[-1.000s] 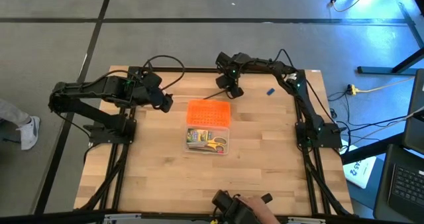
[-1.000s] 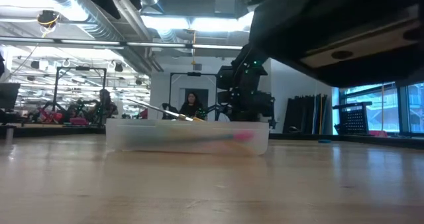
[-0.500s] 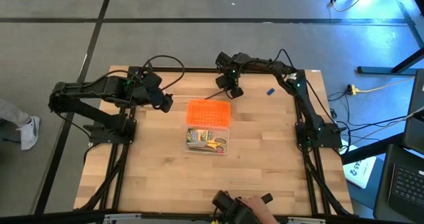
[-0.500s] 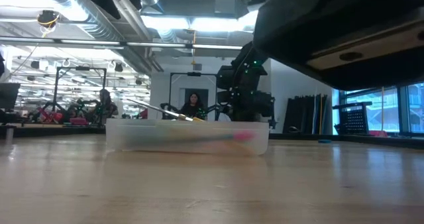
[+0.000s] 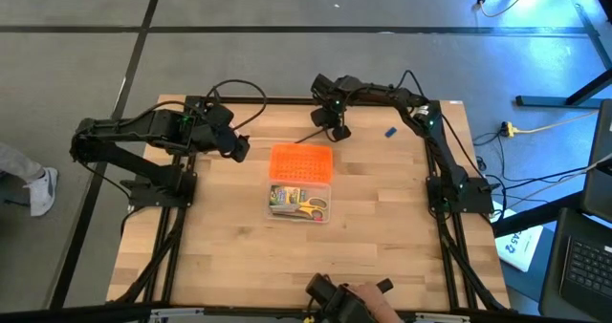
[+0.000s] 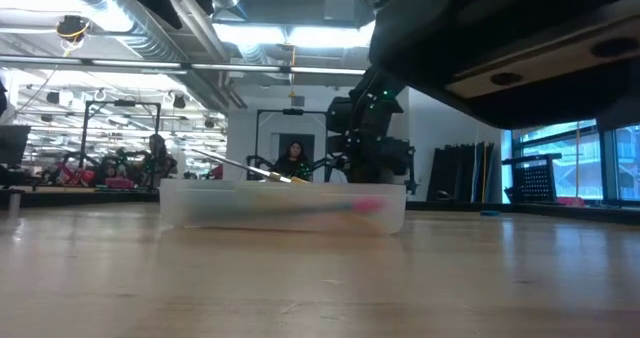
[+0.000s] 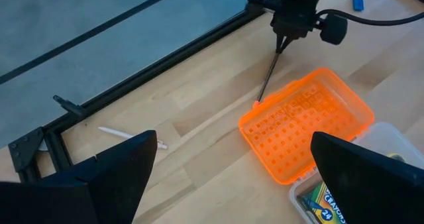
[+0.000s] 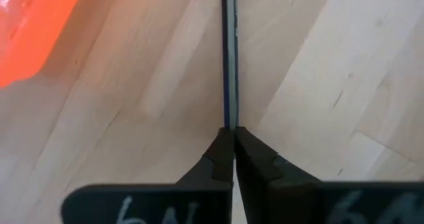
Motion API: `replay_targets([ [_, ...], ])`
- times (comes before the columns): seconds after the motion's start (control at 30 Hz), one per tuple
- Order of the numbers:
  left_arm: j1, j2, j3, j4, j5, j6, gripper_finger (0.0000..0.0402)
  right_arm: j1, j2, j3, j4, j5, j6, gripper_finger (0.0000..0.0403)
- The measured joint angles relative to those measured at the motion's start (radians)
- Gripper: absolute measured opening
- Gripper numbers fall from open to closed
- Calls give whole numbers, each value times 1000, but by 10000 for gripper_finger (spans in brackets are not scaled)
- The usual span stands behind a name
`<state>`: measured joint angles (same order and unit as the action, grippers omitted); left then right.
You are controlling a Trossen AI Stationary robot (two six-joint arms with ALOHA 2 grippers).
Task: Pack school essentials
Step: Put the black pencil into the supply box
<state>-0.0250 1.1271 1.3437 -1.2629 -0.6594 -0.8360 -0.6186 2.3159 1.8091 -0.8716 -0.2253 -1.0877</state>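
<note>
One thin dark pencil, long and straight, you see pinched in the right gripper; the left gripper stands wide.

My two arms are dark, nearly black, built of jointed links with black cables looping off them. My left arm is mounted by the table's left edge, my right arm by its right edge, each on a black base. Small green lights glow on my right arm's wrist and again near its base. My right fingers are black, tapering wedges, with pale handwritten marks on the block behind them. My left fingers are broad, flat and matte black.
</note>
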Motion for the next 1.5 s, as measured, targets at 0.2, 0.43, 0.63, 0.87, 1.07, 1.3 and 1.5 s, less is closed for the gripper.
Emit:
replay_targets([
  [0.2,0,0,0,0,0,0,394,0,1,0,29,2,33,8],
  [0.43,0,0,0,0,0,1,394,-2,1,-1,28,-32,37,8],
  [0.63,0,0,0,0,0,1,394,-1,-1,-1,28,-31,58,8],
  [0.87,0,0,0,-1,0,1,394,0,0,25,20,4,102,8],
  [1.07,0,0,0,-1,0,2,394,-1,0,33,9,12,111,8],
  [1.3,0,0,0,-1,0,2,394,-1,-5,35,-7,21,114,3],
  [1.5,0,0,0,-1,0,2,394,-1,-6,35,-11,36,115,18],
])
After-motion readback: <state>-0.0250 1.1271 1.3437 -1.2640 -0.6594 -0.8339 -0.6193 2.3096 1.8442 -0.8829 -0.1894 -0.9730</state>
